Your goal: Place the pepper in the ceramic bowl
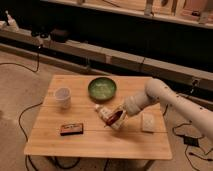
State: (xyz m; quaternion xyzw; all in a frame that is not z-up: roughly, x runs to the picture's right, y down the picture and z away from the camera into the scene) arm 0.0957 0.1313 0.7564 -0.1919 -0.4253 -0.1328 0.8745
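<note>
The dark-red pepper [114, 118] sits in my gripper [116, 116], which is shut on it just above the middle of the wooden table [55, 145]. The green ceramic bowl [102, 88] stands at the table's back centre, up and to the left of the gripper, a short gap away. Its inside is pale and mottled. My white arm [160, 96] reaches in from the right.
A white tube [102, 113] lies right beside the gripper on its left. A white translucent cup [63, 96] stands at the left. A flat dark box [72, 129] lies front left. A pale flat object [148, 121] lies at the right. Cables run across the floor.
</note>
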